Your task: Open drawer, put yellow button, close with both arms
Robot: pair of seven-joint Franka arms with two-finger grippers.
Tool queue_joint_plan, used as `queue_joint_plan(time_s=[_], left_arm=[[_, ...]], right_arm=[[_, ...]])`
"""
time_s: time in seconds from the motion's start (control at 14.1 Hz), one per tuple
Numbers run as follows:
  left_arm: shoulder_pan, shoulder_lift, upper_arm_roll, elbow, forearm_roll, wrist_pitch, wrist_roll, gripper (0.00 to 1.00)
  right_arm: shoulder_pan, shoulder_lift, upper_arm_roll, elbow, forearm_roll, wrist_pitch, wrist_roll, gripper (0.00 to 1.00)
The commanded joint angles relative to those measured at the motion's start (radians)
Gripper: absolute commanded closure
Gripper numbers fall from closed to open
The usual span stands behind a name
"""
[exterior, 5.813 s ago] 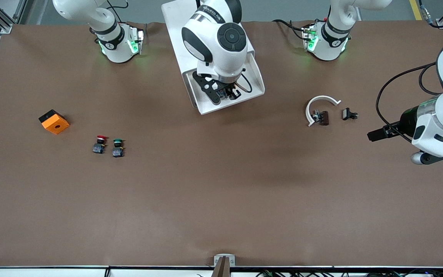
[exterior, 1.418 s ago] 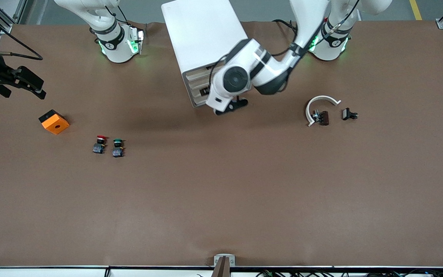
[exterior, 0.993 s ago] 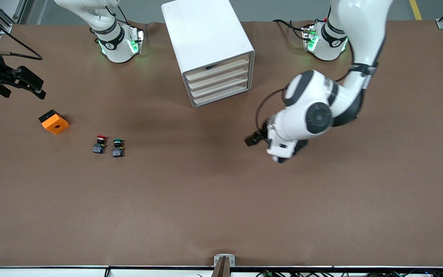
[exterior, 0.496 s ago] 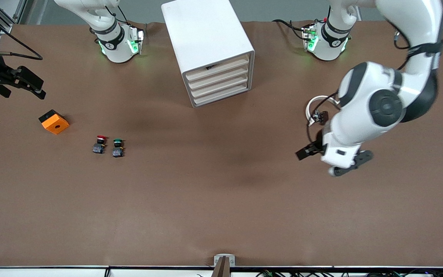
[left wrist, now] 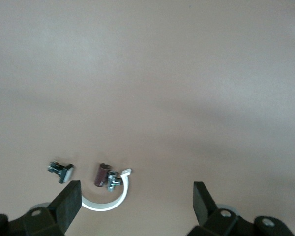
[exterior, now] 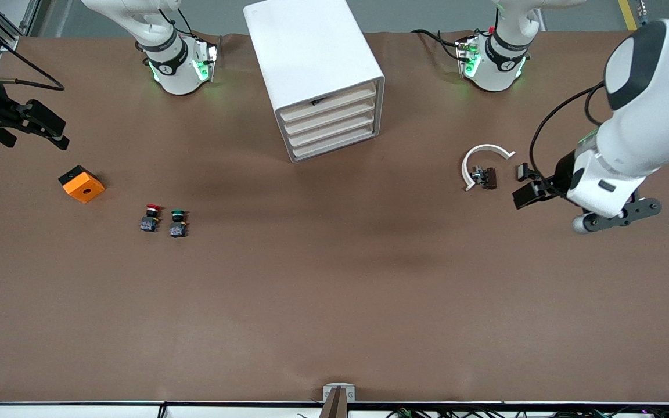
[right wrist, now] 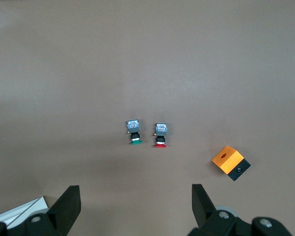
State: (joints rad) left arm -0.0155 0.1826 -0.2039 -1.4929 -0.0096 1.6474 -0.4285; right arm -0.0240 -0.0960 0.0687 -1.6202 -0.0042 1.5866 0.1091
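Looking across the matte brown table (exterior: 334,290) from the front camera, I see the white boxy cabinet (exterior: 311,58) standing between the two arm bases, smooth-sided with rounded corners. Its four shallow cream fronts sit flush, and the drawer (exterior: 327,103) on top is shut. I cannot see the yellow button anywhere on the table.

My left arm (exterior: 648,98), glossy white with dark bands, hangs over its own end of the table. The left gripper (left wrist: 136,206) is spread wide and holds nothing, with bare tabletop showing between its black fingers (left wrist: 69,199). My right arm waits at the other end, and the right gripper (right wrist: 135,206) is just as wide apart and empty.

An orange block (exterior: 81,183) with a black end and a round hole on top lies near the right gripper. Nearer the front camera stand a red-capped button (exterior: 150,217) and a green-capped button (exterior: 177,223), side by side on blue-grey bodies. Toward the left arm's end lie a curved white plastic clip (exterior: 482,157) with a brown and metal piece (exterior: 484,176) inside its arc, and a small black part (exterior: 525,171) just beside them.
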Motion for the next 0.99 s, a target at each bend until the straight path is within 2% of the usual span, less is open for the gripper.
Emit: queue_joint_plan(time_s=[0.0, 0.07, 0.35, 0.57, 0.71, 0.92], left_arm=[[0.042, -0.092, 0.009, -0.023, 0.051, -0.061, 0.150, 0.00], [0.040, -0.113, 0.023, -0.027, 0.094, -0.070, 0.189, 0.00], [0.042, -0.182, 0.069, -0.050, 0.099, -0.132, 0.212, 0.00], [0.040, -0.212, 0.096, -0.072, 0.083, -0.141, 0.272, 0.00], [0.038, -0.235, 0.144, -0.093, 0.030, -0.141, 0.309, 0.00], [0.040, -0.256, 0.156, -0.118, 0.011, -0.140, 0.310, 0.00]], right_arm=[[-0.007, 0.010, 0.008, 0.020, -0.011, -0.005, -0.005, 0.00], [-0.007, 0.010, 0.008, 0.020, -0.011, -0.005, -0.005, 0.00], [-0.010, 0.010, 0.008, 0.022, -0.013, -0.005, -0.005, 0.00], [-0.013, 0.010, 0.008, 0.022, -0.013, -0.005, -0.005, 0.00], [-0.011, 0.010, 0.008, 0.022, -0.011, -0.005, -0.005, 0.00], [-0.010, 0.010, 0.008, 0.026, -0.011, -0.005, -0.005, 0.00]])
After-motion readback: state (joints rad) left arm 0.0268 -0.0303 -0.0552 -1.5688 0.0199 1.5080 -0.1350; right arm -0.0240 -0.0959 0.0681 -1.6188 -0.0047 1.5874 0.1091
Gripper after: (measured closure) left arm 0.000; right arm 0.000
